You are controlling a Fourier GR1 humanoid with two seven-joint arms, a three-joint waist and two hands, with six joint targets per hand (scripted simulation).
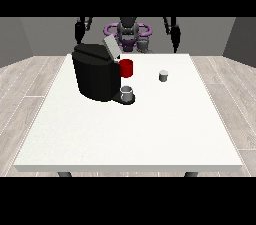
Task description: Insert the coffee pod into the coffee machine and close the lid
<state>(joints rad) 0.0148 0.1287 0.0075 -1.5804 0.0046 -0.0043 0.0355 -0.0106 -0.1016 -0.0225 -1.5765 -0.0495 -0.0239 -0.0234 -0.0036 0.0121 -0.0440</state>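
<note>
The black coffee machine [96, 76] stands on the white table [130, 134], left of the middle. Its grey lid [111, 48] is tilted up and open. A red part [126, 68] shows at the machine's right side, and a grey cup [127, 93] sits on its base below. The small grey coffee pod [163, 75] stands alone on the table, to the right of the machine. The hand at the view's left [78, 32] hangs behind the machine, off the table's far edge. The hand at the view's right [175, 44] hangs past the far edge, well behind the pod. Neither touches anything.
The robot's torso [128, 31] is behind the table's far edge, in the middle. Bare tabletop stretches from the machine and pod to the near edge. Wooden floor surrounds the table.
</note>
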